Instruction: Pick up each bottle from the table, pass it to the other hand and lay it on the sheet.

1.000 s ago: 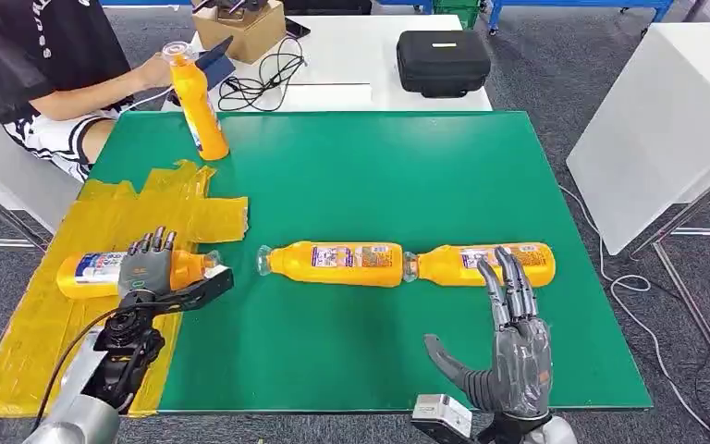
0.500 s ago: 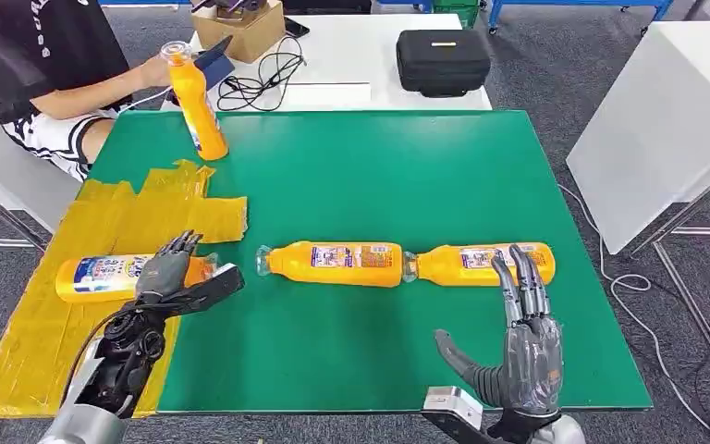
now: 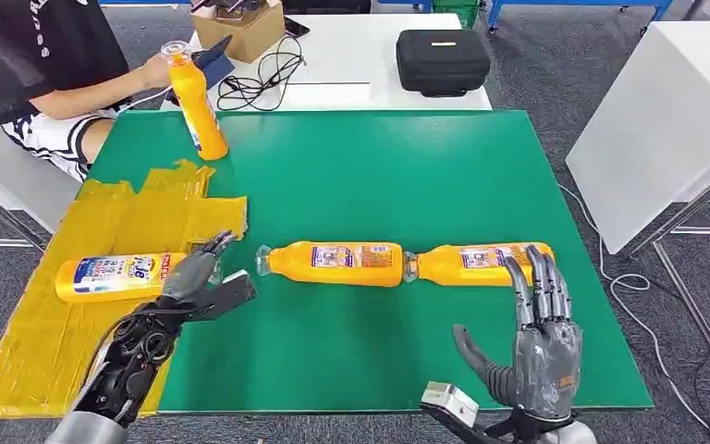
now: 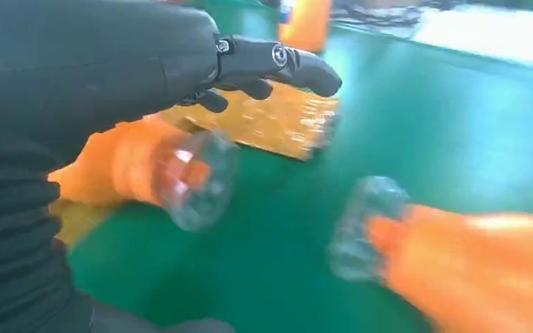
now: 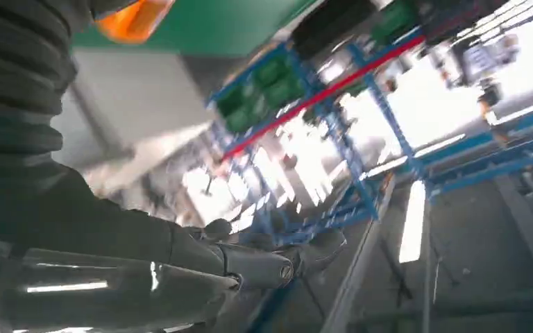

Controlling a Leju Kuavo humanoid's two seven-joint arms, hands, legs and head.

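Four orange bottles: we see one lying on the yellow sheet, two flat at the green table's centre, one upright at eleven o'clock. Our left hand and right hand both hover spread, empty.

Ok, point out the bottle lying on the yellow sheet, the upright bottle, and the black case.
bottle on the sheet [image 3: 116,276], head view, on its label.
upright bottle [image 3: 200,116], head view, on its orange body.
black case [image 3: 443,61], head view, on its lid.

A green desk carries a yellow sheet at its left edge, two lying orange bottles end to end, and one upright bottle.
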